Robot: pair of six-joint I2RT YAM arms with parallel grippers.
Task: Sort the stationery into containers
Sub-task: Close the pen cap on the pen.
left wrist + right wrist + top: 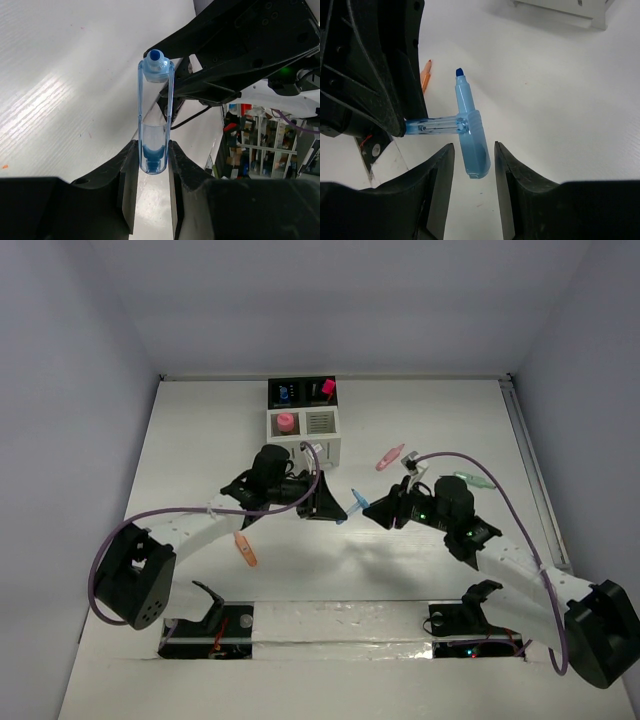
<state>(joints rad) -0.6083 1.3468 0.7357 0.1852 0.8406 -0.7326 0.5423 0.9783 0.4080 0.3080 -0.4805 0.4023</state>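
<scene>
The left pincer point(152, 150) is closed on the clear blue end piece point(154, 110) of a pastel blue pen point(465, 100). It holds the pen in the air over the middle of the counter point(200, 440), on the near side of the block of four cups point(322, 426) that stands at the far edge.

The right pincer point(474, 152) is open around the pen's opaque lower body, with a narrow gap at each finger and no visible contact.

The arrangement reads as a mid-air handover. Gripping only the end piece keeps the body free for the second grip, probably so the pen can be turned upright for a cup.

Three cups show an item inside. A pink pen point(390, 457), a green pen point(472, 481) and an orange pen point(245, 548) lie loose on the counter.
</scene>
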